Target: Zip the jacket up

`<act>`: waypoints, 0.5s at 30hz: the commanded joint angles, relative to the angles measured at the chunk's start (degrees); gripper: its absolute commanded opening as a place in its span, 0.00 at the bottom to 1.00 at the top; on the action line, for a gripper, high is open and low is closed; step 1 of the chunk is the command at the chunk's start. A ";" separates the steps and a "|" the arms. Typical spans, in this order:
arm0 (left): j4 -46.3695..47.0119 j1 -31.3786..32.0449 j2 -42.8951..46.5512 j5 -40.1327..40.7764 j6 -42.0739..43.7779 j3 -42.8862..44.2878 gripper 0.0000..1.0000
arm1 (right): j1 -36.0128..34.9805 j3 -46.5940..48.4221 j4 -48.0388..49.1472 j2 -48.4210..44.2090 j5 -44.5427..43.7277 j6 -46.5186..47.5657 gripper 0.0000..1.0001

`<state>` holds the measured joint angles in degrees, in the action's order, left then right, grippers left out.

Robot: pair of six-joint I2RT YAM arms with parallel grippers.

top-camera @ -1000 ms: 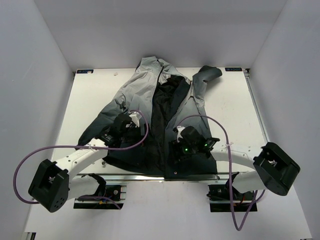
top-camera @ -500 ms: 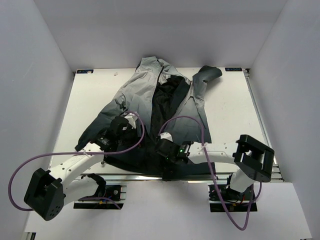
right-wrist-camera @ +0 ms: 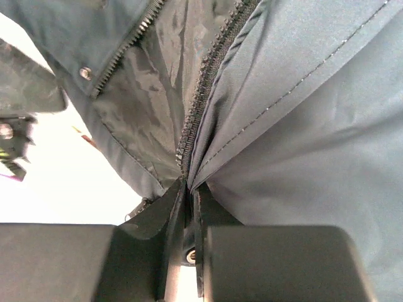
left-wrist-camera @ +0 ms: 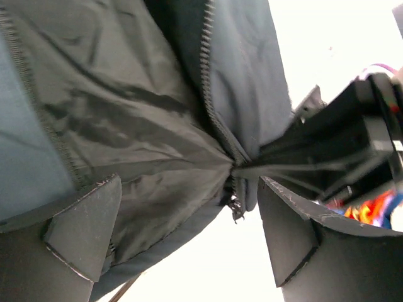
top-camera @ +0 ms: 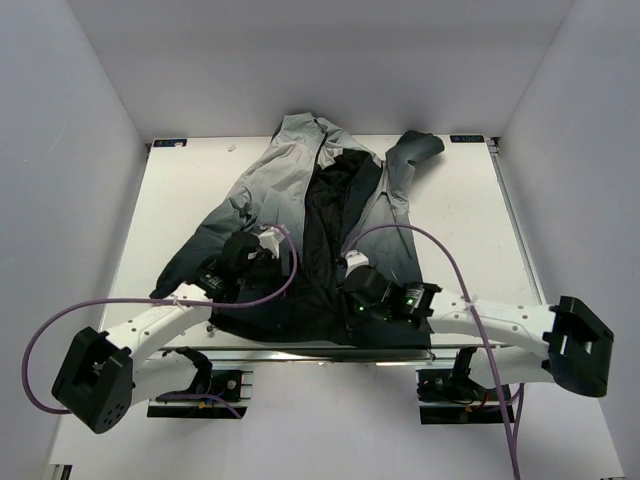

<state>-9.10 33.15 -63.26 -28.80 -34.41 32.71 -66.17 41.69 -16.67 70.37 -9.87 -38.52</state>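
The jacket (top-camera: pixel 290 170) lies spread on the table, light grey at the top and dark at the hem, its front open on black lining. My right gripper (top-camera: pixel 352 275) sits at the right front edge near the hem. In the right wrist view its jaws (right-wrist-camera: pixel 191 189) are shut on the fabric fold beside the zipper teeth (right-wrist-camera: pixel 201 94). My left gripper (top-camera: pixel 262 245) hovers over the left front panel. Its jaws (left-wrist-camera: pixel 189 236) stand wide open with nothing between them, and the zipper's lower end (left-wrist-camera: pixel 236 207) hangs just ahead of them.
White walls close in the table (top-camera: pixel 460 200) on three sides. One sleeve (top-camera: pixel 415 150) lies bent toward the back right. Purple cables (top-camera: pixel 440 250) loop above both arms. The right arm's black body (left-wrist-camera: pixel 340 145) fills the right of the left wrist view.
My right gripper has closed on the jacket's right front edge, after swinging left toward the hem and back a little. The left gripper stayed open and barely shifted.
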 commanded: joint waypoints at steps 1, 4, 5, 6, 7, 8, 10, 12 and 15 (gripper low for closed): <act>5.58 0.51 -0.10 -6.62 0.05 -0.54 0.98 | 3.58 -4.41 7.33 -3.12 9.06 2.84 0.12; 6.99 0.78 -0.89 -9.17 -0.13 -0.89 0.98 | 6.23 -7.23 9.10 -3.31 14.07 2.84 0.13; 7.78 0.87 -1.33 -9.61 -0.30 -0.89 0.98 | 6.58 -7.67 9.63 -2.96 14.78 2.75 0.22; 7.96 1.13 -2.20 -9.79 -0.39 -1.07 0.98 | 6.67 -7.85 9.72 -2.43 15.57 2.75 0.26; 8.05 1.31 -2.74 -9.79 -0.39 -1.07 0.98 | 6.67 -8.64 9.90 -1.56 16.89 2.23 0.28; 8.05 1.39 -3.26 -9.70 -0.39 -0.98 0.98 | 6.67 -9.25 11.29 -1.12 17.68 1.96 0.31; 8.22 1.92 -4.76 -9.70 -0.39 -1.07 0.98 | 6.67 -10.66 13.14 -0.06 19.79 0.65 0.34; 8.49 2.53 -5.64 -9.61 -0.48 -1.16 0.98 | 6.67 -12.33 15.17 0.90 20.85 -0.23 0.36; 8.66 3.33 -7.22 -9.44 -0.48 -1.16 0.98 | 6.67 -13.39 16.05 1.61 21.12 -1.11 0.18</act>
<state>-1.98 35.53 -70.15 -36.67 -34.98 32.23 -59.59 29.15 -4.58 71.66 8.16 -38.28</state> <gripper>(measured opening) 0.976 0.227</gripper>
